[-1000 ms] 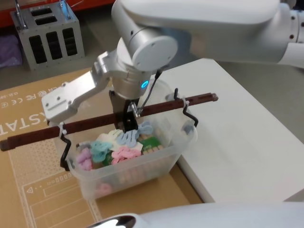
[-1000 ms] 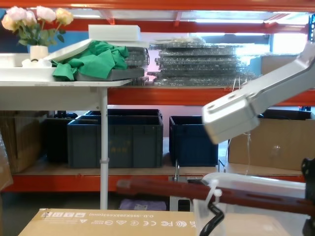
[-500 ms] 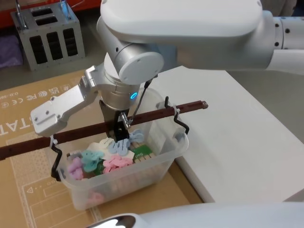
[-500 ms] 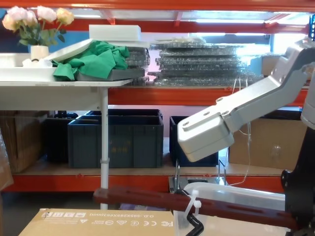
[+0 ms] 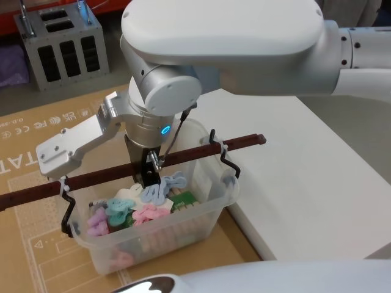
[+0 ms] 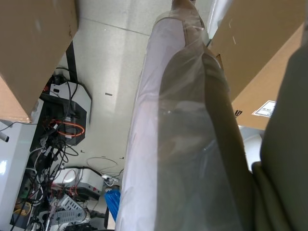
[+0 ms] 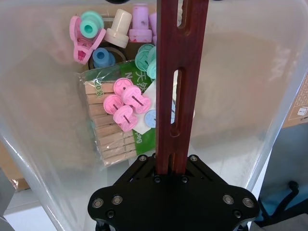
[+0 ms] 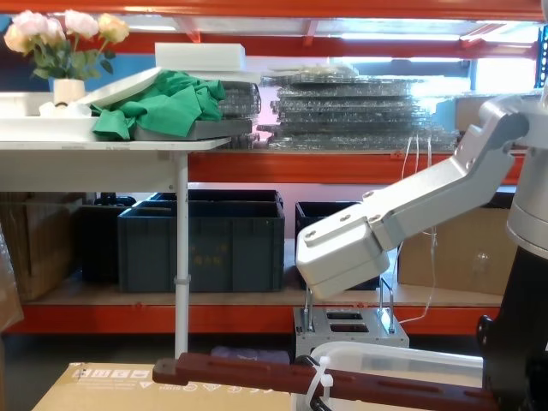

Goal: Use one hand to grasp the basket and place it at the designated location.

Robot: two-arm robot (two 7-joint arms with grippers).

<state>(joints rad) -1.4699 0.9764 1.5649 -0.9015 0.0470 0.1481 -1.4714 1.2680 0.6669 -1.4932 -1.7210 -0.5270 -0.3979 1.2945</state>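
Basket [image 5: 183, 223] of thin white plastic is straight beneath the right gripper [image 7: 172, 161], jaws pinched on the middle of its stiff red-brown handle [image 5: 195, 152], over cardboard [image 5: 36, 122] beside the table [image 5: 305, 183]; lightly loaded with pegs [image 7: 106, 139], it likely carries easily but may swing.

Bright, even indoor light — faint shadows, white table [image 5: 305, 177] washed pale (shelf lamps [image 8: 402, 36] glare).

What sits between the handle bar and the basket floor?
Right wrist view: pastel plastic clips and a pack of wooden clothespins lie under the handle bar the right hand holds.
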